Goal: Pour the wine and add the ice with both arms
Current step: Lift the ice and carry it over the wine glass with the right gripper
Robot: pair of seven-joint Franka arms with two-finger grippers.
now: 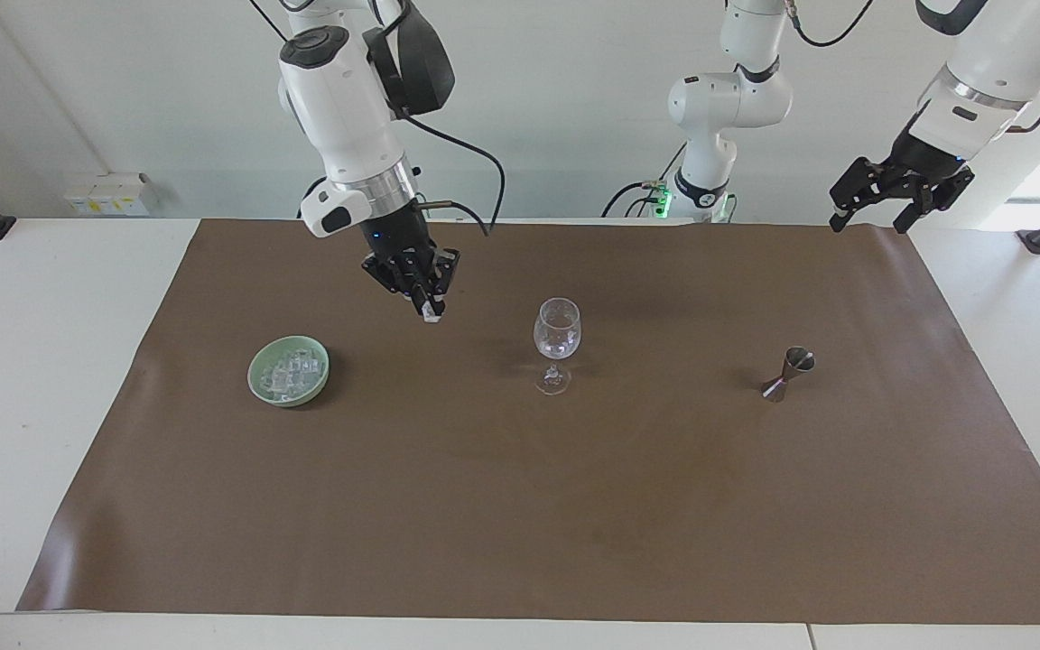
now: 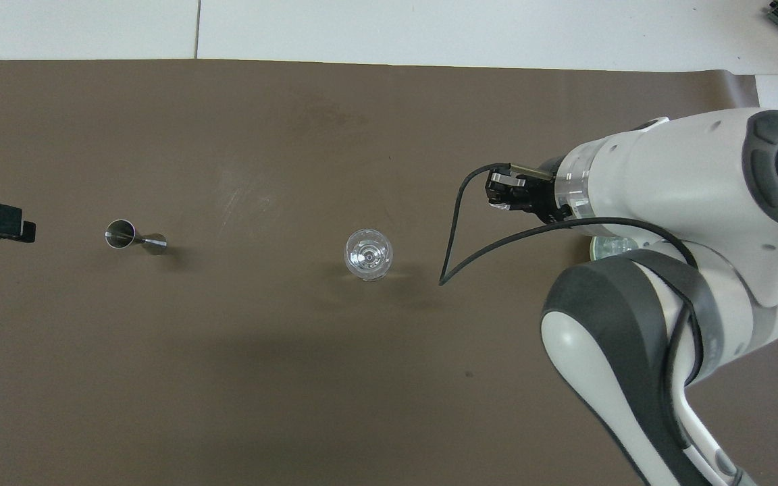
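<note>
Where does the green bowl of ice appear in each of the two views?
Facing view: the green bowl stands in full sight at the right arm's end of the brown mat.
Overhead view: only a sliver of the bowl shows under the right arm.
Shared landmark: the wine glass at mid-mat.

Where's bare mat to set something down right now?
The whole strip of mat farthest from the robots is bare. So is the gap between wine glass and jigger. Between glass and ice bowl, the right gripper passes overhead.
</note>
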